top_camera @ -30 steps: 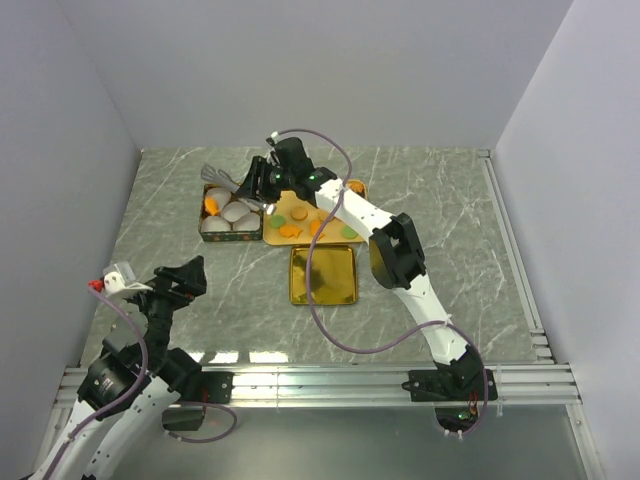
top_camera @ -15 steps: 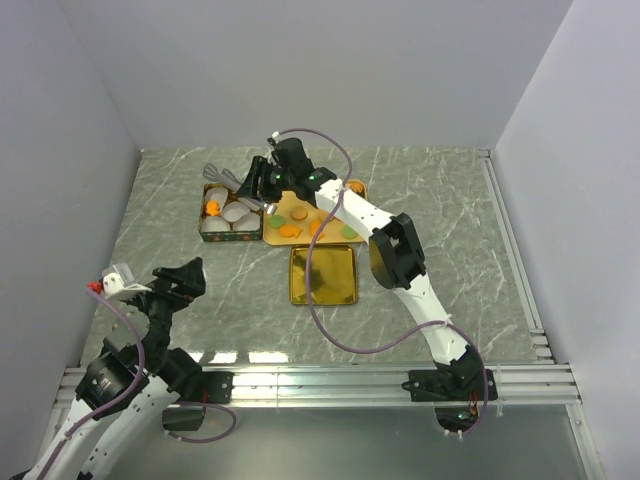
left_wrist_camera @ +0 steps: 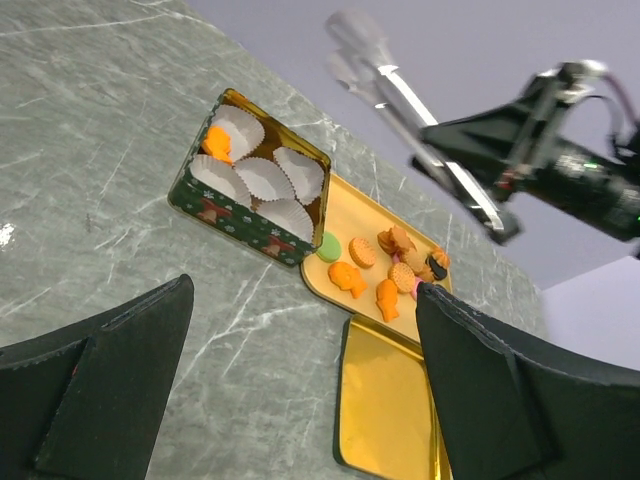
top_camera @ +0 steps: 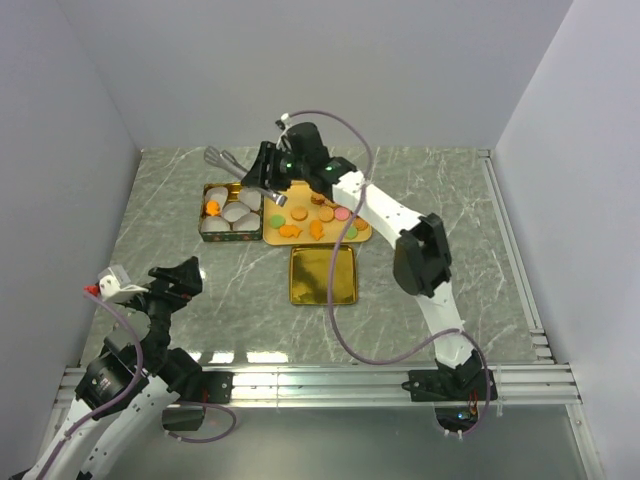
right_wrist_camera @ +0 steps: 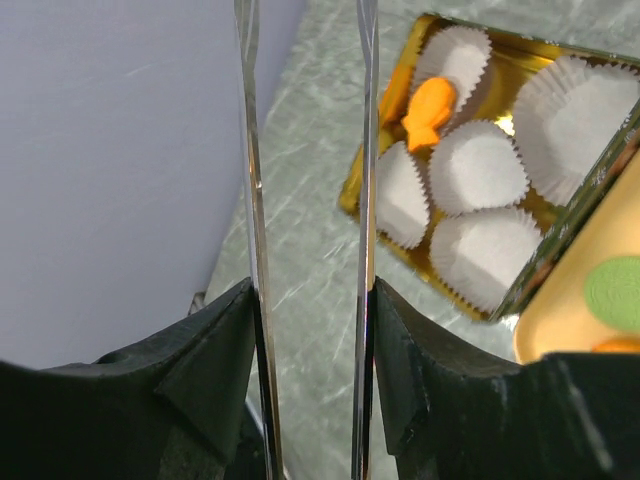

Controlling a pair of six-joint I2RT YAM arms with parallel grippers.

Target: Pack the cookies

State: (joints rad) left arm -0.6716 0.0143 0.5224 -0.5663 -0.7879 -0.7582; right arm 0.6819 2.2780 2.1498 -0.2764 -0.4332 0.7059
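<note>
- My right gripper (right_wrist_camera: 312, 300) is clamped on a pair of metal tongs (right_wrist_camera: 366, 150), one finger pressing each blade from outside. The two blades stay apart, with nothing between them.
- The tongs are lifted off the table and point far and left. In the top view their tips sit just past the far edge of the tin (top_camera: 232, 235).
- The tin is green outside and gold inside. It holds white paper cups (right_wrist_camera: 478, 165), and one orange fish cookie (right_wrist_camera: 428, 110) lies in a cup at its left end.
- Touching the tin's right side is a yellow tray (top_camera: 276, 232) carrying the rest of the cookies (top_camera: 315, 222): orange rounds and fish shapes, plus a few green, pink and dark ones.
- My right arm (top_camera: 385, 215) passes over the tray's far-right corner and hides part of it from above.
- A gold lid (top_camera: 323, 275) lies flat just near of the tray.
- My left gripper (top_camera: 175, 275) is at the near left, well apart from all of this. Its jaws are spread wide and hold nothing.
- The marble table (top_camera: 450, 200) lies between the left gripper and the tin.
</note>
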